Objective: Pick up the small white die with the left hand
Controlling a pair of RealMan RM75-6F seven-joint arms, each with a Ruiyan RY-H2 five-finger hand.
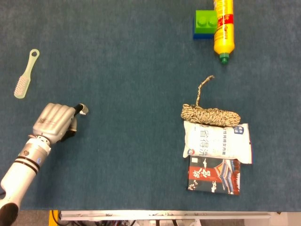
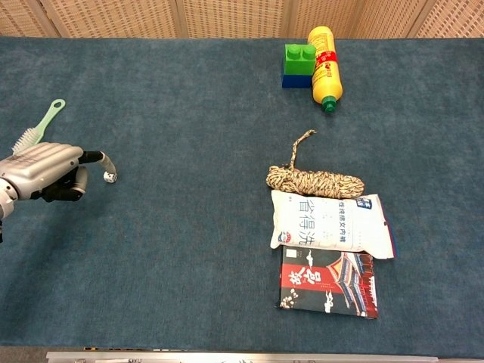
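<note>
The small white die point(image 1: 83, 112) lies on the blue table cloth at the left, also seen in the chest view as the die point(image 2: 110, 178). My left hand point(image 1: 54, 122) sits just left of it, knuckles up, most fingers curled under. One finger point(image 2: 97, 158) reaches out, its tip just above and beside the die. The die looks free on the cloth, not held. In the chest view the left hand point(image 2: 41, 172) is at the left edge. My right hand shows in neither view.
A pale green brush point(image 1: 26, 75) lies beyond the left hand. To the right are a rope coil point(image 1: 209, 113), a white packet point(image 1: 217, 140) and a dark booklet point(image 1: 214, 175). A green-blue block point(image 1: 205, 23) and yellow bottle point(image 1: 223, 28) stand at the far edge.
</note>
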